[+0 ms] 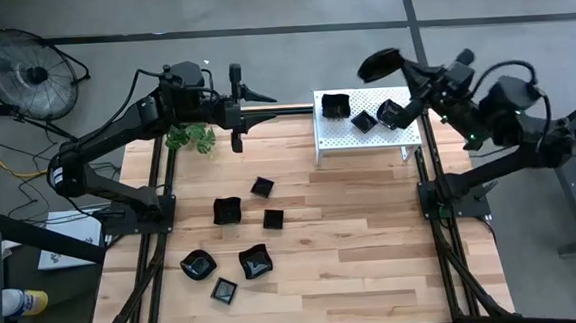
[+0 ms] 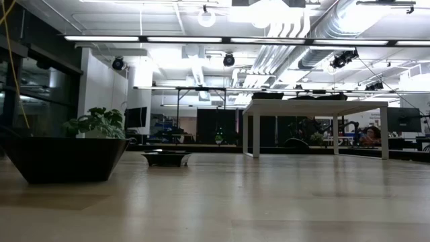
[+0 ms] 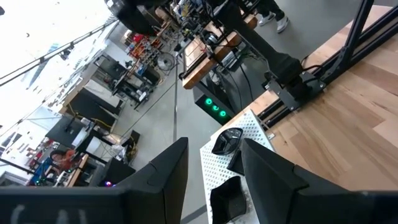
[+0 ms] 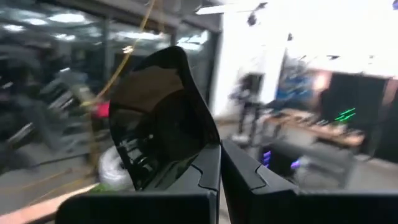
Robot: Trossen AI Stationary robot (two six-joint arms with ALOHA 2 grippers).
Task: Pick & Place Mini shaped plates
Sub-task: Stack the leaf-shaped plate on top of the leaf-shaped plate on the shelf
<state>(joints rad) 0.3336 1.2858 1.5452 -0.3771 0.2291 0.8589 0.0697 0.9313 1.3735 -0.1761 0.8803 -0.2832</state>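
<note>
Several glossy black mini shaped plates [image 1: 228, 211] lie scattered on the left half of the wooden table [image 1: 374, 256]. Three more [image 1: 364, 122] rest on the white perforated rack [image 1: 367, 142] at the back. My right gripper [image 1: 400, 69] hangs above the rack's far right corner, shut on one black plate [image 1: 379, 66]. That plate [image 4: 161, 118] is left of centre in the right wrist view, pinched by its edge. My left gripper [image 1: 265, 105] reaches toward the rack's left end at the table's back edge, open and holding nothing. Its fingers [image 3: 168, 180] frame the rack [image 3: 249, 134] and three plates [image 3: 227, 140].
A small green plant [image 1: 191, 137] stands at the back left under the left arm. A floor fan [image 1: 32, 72] is beyond the table's left corner. In the low view a large dark dish [image 2: 67, 158] is close at left and a small one [image 2: 166, 158] farther off.
</note>
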